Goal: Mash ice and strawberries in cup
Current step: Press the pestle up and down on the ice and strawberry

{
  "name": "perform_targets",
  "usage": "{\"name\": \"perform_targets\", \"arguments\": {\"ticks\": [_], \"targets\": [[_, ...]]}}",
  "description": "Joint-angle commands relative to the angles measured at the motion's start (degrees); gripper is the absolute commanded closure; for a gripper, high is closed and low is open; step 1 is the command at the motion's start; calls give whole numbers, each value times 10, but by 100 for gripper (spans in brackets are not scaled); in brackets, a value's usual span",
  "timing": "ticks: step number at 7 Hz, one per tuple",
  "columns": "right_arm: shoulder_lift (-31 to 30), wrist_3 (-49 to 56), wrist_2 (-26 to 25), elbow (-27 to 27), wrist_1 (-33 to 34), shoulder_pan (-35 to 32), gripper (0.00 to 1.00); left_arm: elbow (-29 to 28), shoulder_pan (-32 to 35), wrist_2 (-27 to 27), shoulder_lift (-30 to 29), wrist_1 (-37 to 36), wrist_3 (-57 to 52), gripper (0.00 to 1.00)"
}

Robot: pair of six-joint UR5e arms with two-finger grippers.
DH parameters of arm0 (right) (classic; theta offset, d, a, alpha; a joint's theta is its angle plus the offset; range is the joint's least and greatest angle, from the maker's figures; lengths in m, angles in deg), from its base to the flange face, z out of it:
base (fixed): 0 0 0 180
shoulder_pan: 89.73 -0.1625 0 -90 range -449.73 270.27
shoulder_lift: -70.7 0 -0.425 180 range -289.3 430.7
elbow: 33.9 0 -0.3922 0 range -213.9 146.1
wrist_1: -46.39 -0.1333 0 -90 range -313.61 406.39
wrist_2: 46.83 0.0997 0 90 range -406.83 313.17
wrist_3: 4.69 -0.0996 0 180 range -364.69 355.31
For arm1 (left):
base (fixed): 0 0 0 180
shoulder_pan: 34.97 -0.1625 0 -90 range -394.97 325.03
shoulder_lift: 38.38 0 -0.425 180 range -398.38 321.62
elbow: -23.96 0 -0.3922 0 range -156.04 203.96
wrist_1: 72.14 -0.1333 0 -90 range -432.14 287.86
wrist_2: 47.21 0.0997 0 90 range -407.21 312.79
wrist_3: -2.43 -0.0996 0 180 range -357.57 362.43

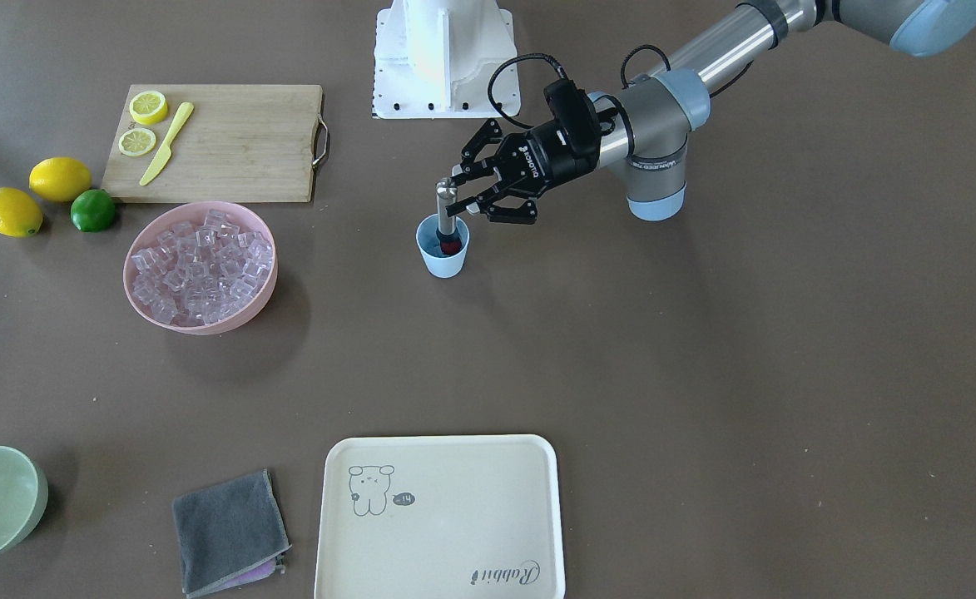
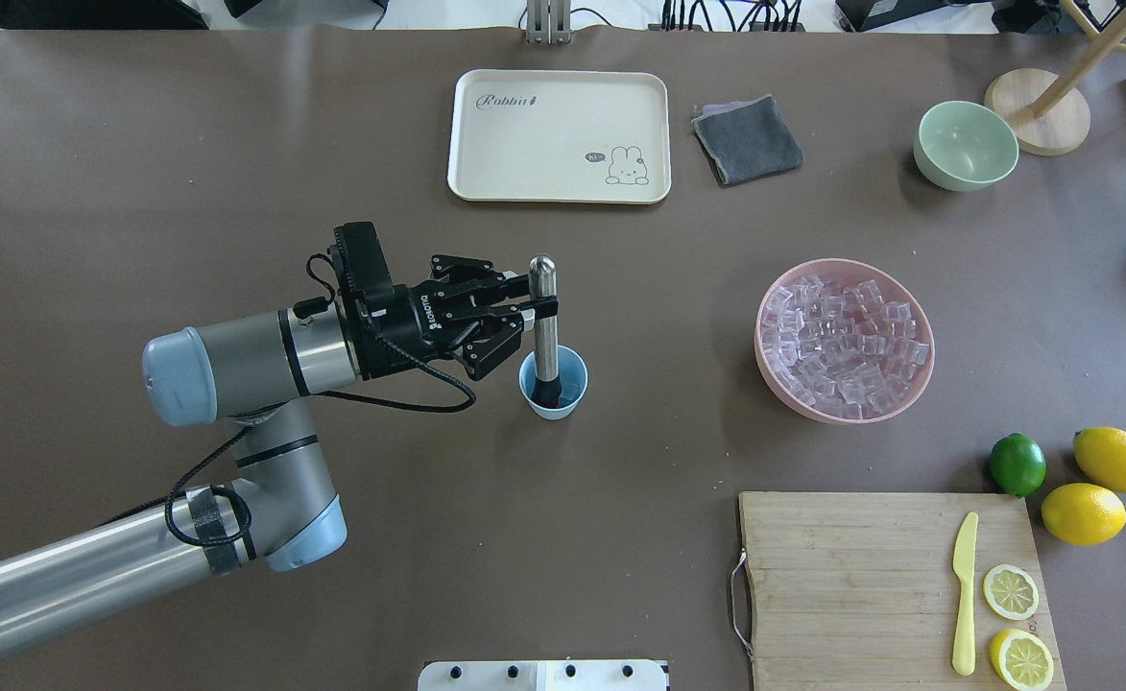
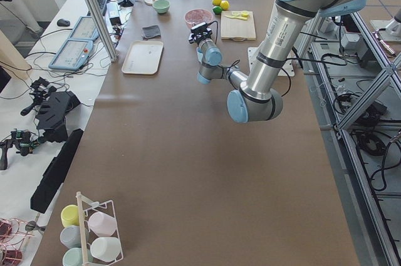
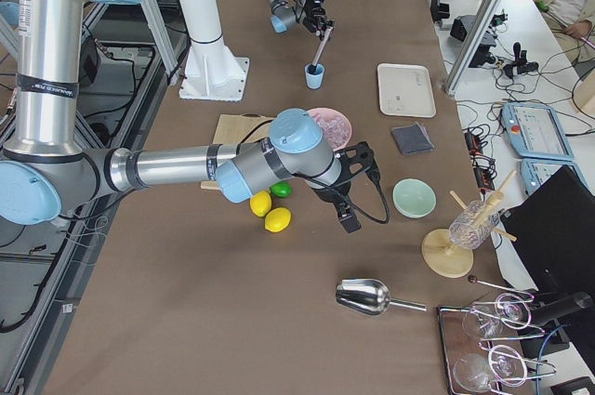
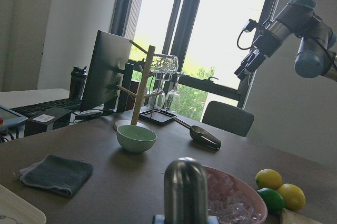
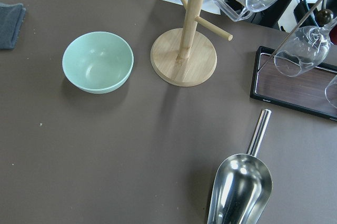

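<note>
- Steel muddler (image 2: 545, 326) stands in the cup (image 2: 577, 384), clamped near its top by the left gripper (image 2: 528, 309), fingers closed; the strawberry (image 1: 451, 246) lies at its tip.
- All visible ice (image 2: 841, 345) sits in the pink bowl (image 2: 812, 411), well apart.
- The right gripper (image 4: 349, 221) is open.
- Off-centre pressing could tip the unheld cup.

The small light-blue tapered plastic cup (image 2: 574, 376) stands upright on the worktop, just below the left gripper (image 2: 536, 308). At its bottom a tiny red strawberry (image 1: 452, 246) seems to sit under the tip of the steel muddler (image 2: 545, 331) the gripper clamps. The clear glassy ice cubes (image 2: 844, 338) are heaped in a pink bowl (image 2: 812, 408), well apart to the gripper's right.
</note>
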Motion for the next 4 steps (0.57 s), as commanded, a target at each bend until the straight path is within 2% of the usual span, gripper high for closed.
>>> {"name": "perform_targets", "arguments": {"ticks": [1, 4], "targets": [[1, 0, 0, 0, 0, 0, 0, -2, -15, 18, 0, 0, 0, 100], [-2, 1, 18, -2, 0, 0, 0, -2, -22, 28, -3, -1, -5, 100]]}}
